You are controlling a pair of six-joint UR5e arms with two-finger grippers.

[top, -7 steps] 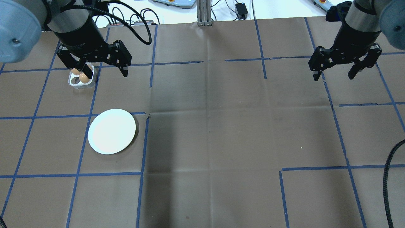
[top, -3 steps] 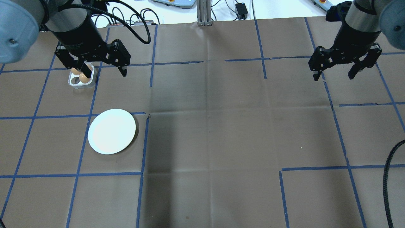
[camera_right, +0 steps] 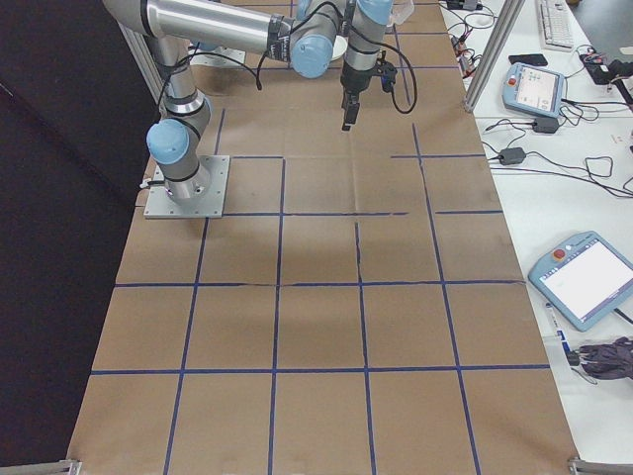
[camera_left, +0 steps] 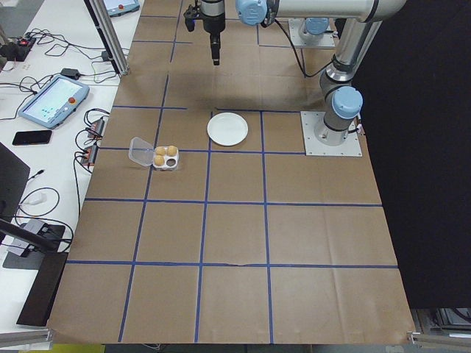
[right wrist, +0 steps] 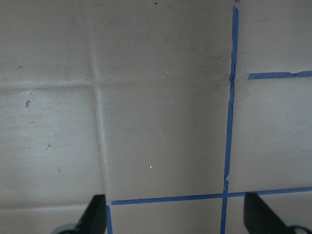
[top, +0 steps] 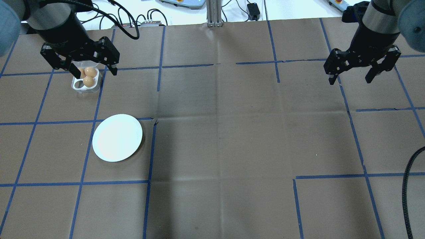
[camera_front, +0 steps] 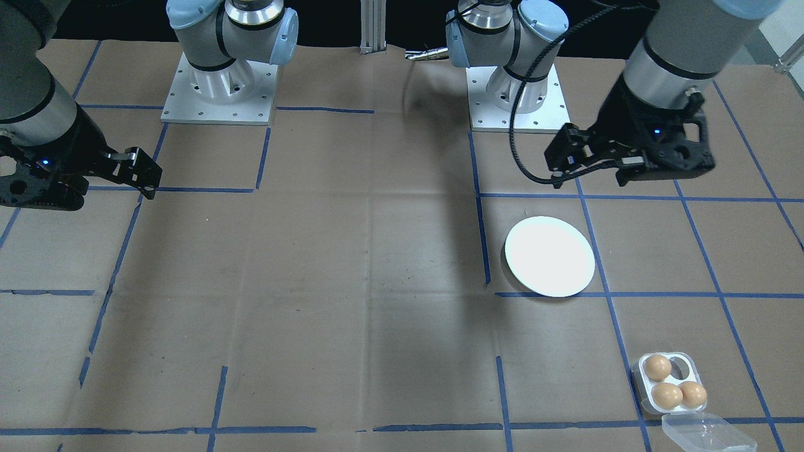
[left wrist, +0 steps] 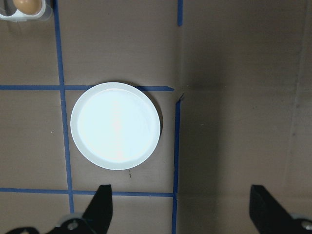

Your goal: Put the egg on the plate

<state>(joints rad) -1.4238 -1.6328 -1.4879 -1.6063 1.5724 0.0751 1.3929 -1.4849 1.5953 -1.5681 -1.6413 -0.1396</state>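
left pincer (top: 79,63) wide, empty, high at upper left by egg box (top: 85,82) for an egg (top: 88,81) | plate (top: 117,137) bare | right pincer (top: 362,68) wide, idle upper right

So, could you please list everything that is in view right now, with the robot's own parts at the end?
eggs: three, brown, in the egg box.
egg box: one, clear plastic, four cups, one empty, lid open, beyond the plate on the robot's left.
plate: one, white, bare, on the table's left half.
table: one, brown cover with blue tape grid.
tablets: two, on the side bench past the table's far edge.
left gripper: one, black, open, raised, on the robot's side of the egg box.
right gripper: one, black, open, above bare table.
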